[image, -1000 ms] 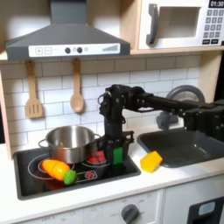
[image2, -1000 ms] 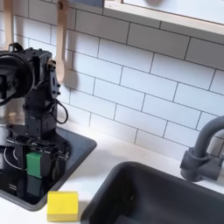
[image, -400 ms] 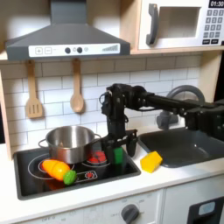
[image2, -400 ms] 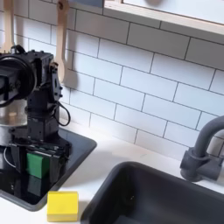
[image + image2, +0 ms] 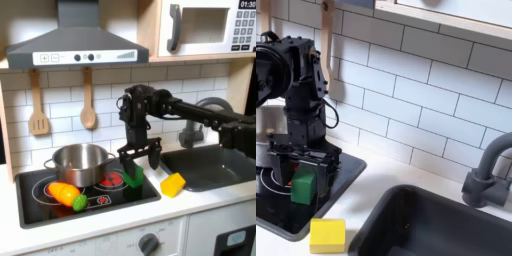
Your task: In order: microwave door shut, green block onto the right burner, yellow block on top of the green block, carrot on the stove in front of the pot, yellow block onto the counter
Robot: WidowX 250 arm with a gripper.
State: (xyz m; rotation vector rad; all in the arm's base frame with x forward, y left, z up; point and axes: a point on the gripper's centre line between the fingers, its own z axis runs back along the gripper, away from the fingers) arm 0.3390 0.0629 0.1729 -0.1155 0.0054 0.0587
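Your gripper (image 5: 141, 157) has lifted off the green block (image 5: 301, 186) with its jaws spread and empty — the block stays on the stove (image 5: 30, 205) by the right burner. That step looks done. The yellow block (image 5: 173, 184) waits on the worktop (image 5: 368, 205) near the sink (image 5: 446, 232) — go there next.

I see a shiny metal pot (image 5: 80, 163) with a smooth side. The stove top (image 5: 100, 200) is black and glossy. My gripper (image 5: 140, 160) looks like dull black plastic. The green block (image 5: 302, 186) and the yellow block (image 5: 327, 235) look smooth and matt. The carrot (image 5: 66, 194) looks like smooth plastic. The wall tiles (image 5: 426, 110) are white and shiny. A wooden spatula and a wooden spoon hang there. The sink (image 5: 446, 225) is dark and matt.
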